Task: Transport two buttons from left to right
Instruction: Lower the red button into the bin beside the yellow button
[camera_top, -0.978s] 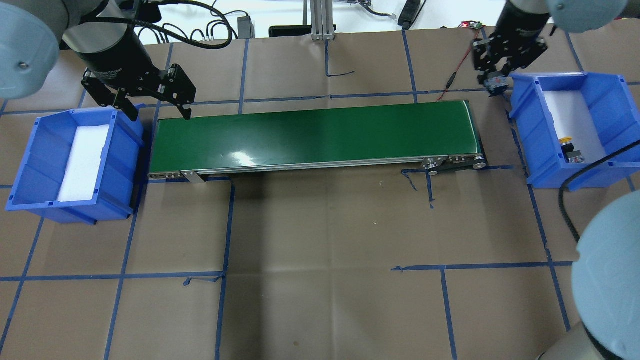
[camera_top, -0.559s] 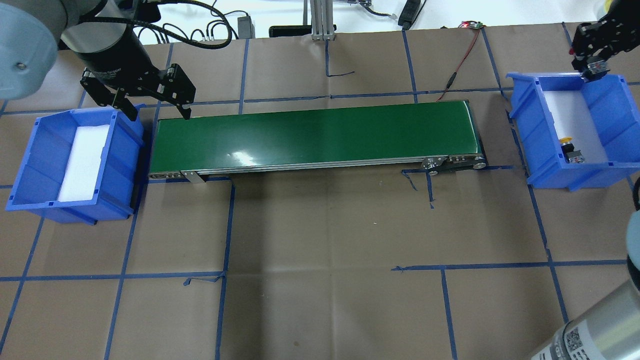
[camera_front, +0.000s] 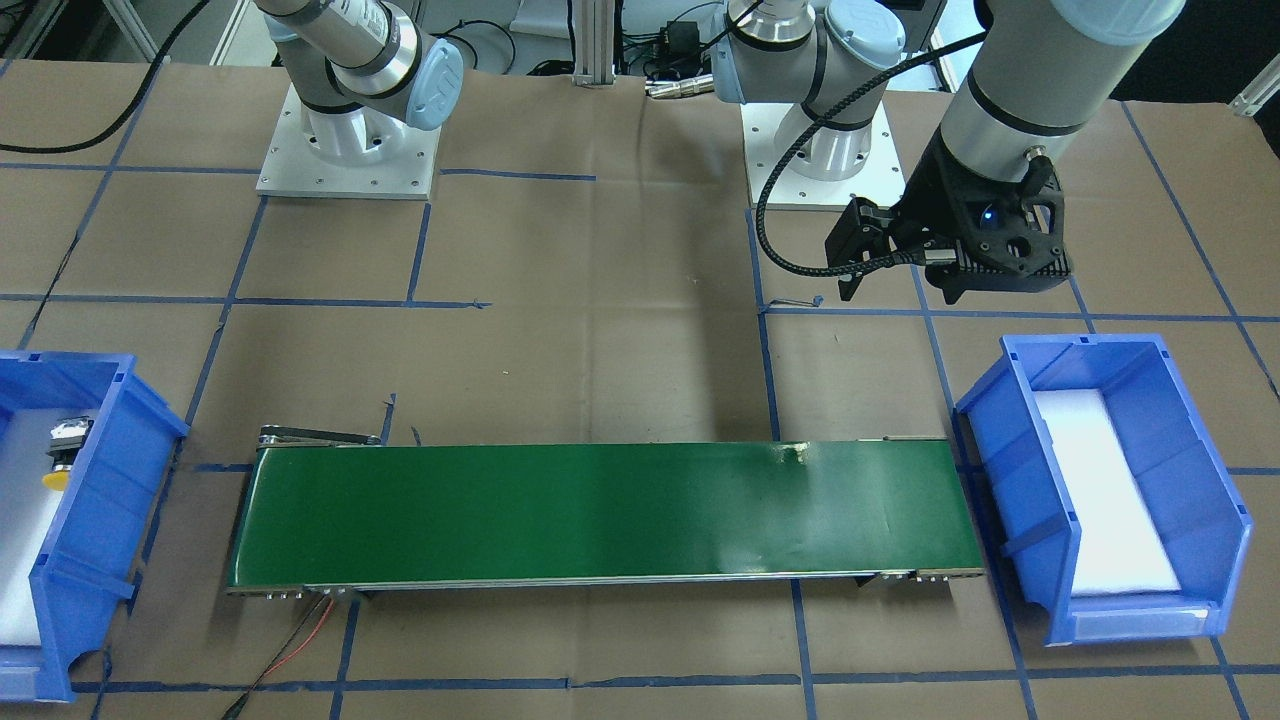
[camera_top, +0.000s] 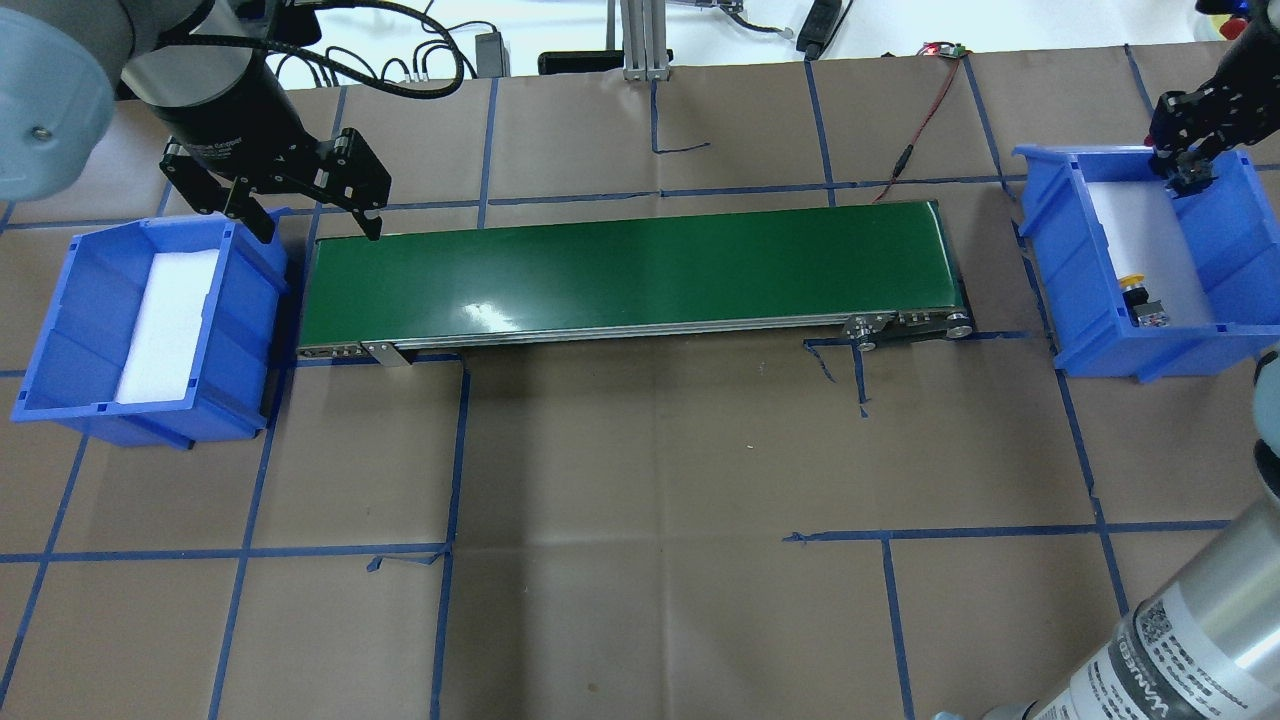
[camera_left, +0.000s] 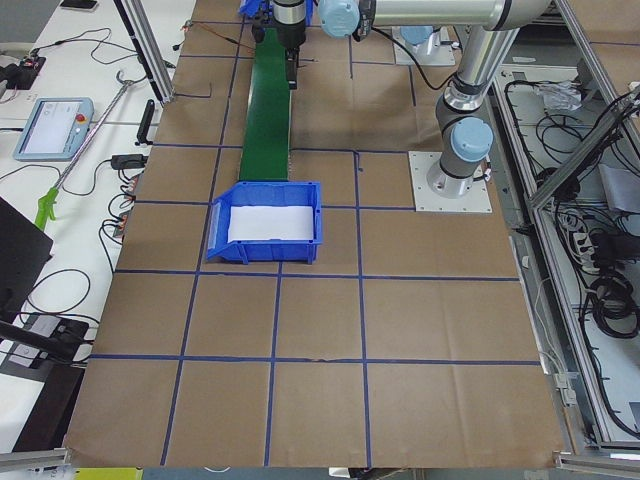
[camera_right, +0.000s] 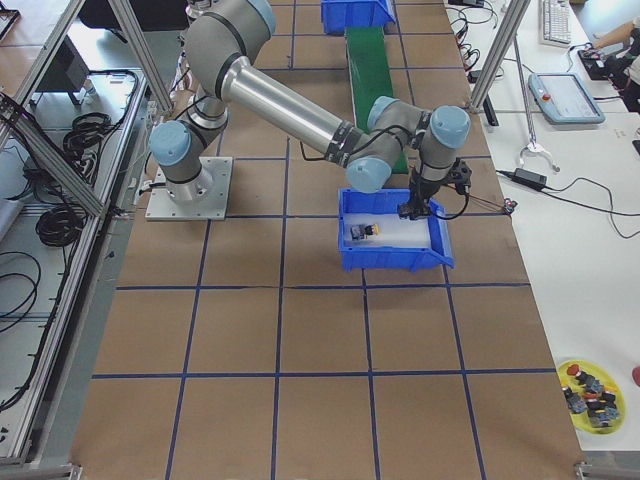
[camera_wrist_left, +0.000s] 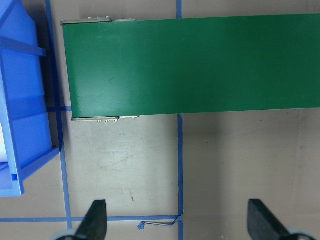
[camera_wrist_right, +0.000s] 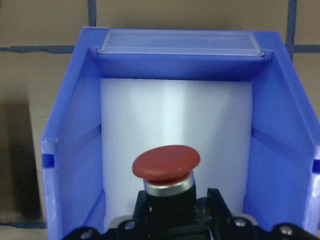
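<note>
Red button: smooth domed cap, silver collar, clamped by right fingers above right bin's far end.
Yellow button: on that bin's white foam.
Left fingers: spread wide over papered counter.

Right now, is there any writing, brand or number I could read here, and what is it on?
No text reads clearly.
White print on the black wrist above the left gripper: too small to read.
Label with a square code on the right arm: blurred, unreadable.
No markings show on the red button, conveyor belt, left bin or right bin.
</note>
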